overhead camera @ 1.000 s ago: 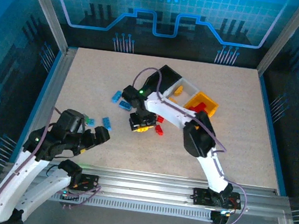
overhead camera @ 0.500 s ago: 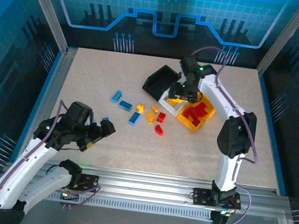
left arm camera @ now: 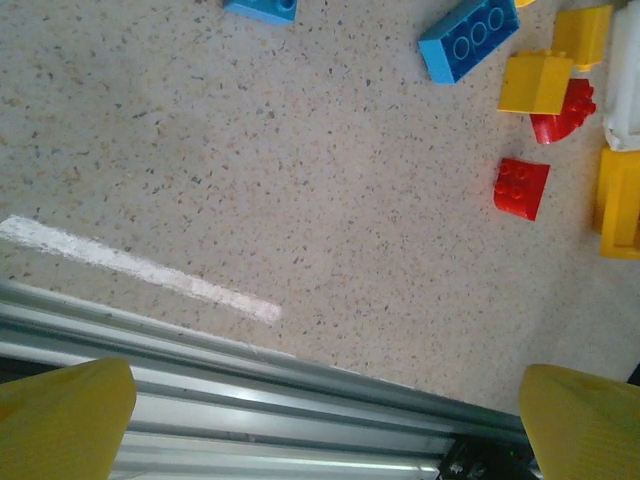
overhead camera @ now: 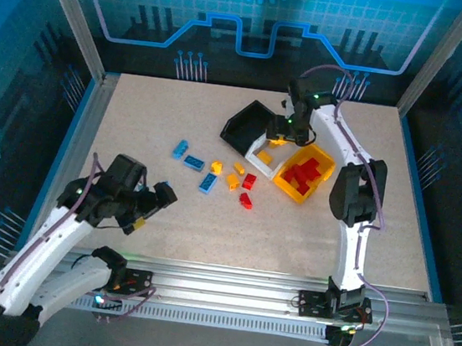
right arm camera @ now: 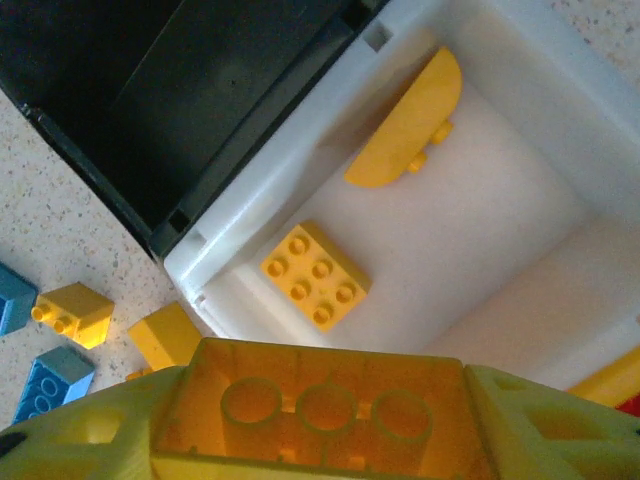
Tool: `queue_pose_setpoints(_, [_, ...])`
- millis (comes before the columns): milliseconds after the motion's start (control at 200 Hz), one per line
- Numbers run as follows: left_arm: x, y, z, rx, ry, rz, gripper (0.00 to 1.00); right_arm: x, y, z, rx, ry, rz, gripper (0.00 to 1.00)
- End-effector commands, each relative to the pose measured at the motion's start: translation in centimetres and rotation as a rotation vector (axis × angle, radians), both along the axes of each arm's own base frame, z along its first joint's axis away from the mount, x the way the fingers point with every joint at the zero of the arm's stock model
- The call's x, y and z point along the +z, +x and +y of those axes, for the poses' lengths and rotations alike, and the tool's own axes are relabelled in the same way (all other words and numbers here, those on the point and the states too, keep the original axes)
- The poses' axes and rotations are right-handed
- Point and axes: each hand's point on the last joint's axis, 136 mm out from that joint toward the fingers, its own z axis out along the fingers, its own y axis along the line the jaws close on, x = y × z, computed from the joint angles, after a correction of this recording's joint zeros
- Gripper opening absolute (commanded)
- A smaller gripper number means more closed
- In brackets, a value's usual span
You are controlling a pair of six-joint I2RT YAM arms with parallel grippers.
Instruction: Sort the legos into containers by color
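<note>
- The left arm (overhead camera: 50,239) sits low at the near left. It is bent at the elbow, and its wrist is turned toward the middle.
- The left tool (overhead camera: 152,210) faces down and forward, its yellow fingers (left arm camera: 60,420) spread wide with nothing between them.
- The right arm (overhead camera: 336,139) reaches far out from its base, the forearm angling away and to the left past the elbow.
- The right tool (overhead camera: 281,135) points downward, its fingers (right arm camera: 560,430) clamped on a yellow brick (right arm camera: 320,415) held hollow side toward the wrist camera.

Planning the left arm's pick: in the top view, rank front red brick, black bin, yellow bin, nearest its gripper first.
1. Front red brick, mid-table, right of the left gripper.
2. Black bin, row's left end.
3. Yellow bin, row's right end.
</note>
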Motion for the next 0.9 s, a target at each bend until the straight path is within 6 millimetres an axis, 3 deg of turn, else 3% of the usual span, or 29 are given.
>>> queue_pose_setpoints(0, [0.6,1.5,-1.2,-0.009,-0.038,-0.039,0.99,-0.2,1.6,-0.9,0.016,-0.035,-0.009,0.60])
queue_pose_setpoints(210, [0.6,2.5,-2.1,-0.047,-0.059,-0.044,0.99,-1.4,3.5,-1.6,-0.029,-0.054,-0.008,0.61])
queue_pose_setpoints(265, [0.7,2.6,-2.4,-0.079,-0.045,-0.028,0.99,-1.2,3.8,-1.7,-0.045,-0.043,-0.008,0.63])
queue_pose_setpoints(300, [0.7,2.6,-2.4,-0.095,-0.037,-0.021,0.99,-2.6,3.9,-1.7,-0.053,-0.040,0.023,0.65])
queue_pose_setpoints(455, [0.8,2.8,-2.3,-0.104,-0.031,-0.030,0.99,-2.9,4.2,-1.8,-0.087,-0.007,0.035,0.73])
queue_pose_setpoints(625, [-0.3,2.5,-1.5,-0.085,-0.060,-0.003,0.99,-2.3,3.4,-1.8,-0.095,0.001,0.045,0.78])
queue_pose_setpoints(640, [-0.5,2.6,-1.3,-0.081,-0.060,0.002,0.99,-1.1,3.3,-1.8,-0.094,0.007,0.024,0.78])
queue_pose_setpoints(720, [-1.2,2.7,-0.5,-0.071,-0.060,0.026,0.99,-0.2,2.7,-2.3,-0.095,-0.002,0.018,0.79])
queue_pose_setpoints(895, [-2.7,4.0,1.3,-0.078,-0.002,0.071,0.99,1.7,-0.3,-2.3,-0.098,0.025,0.021,0.79])
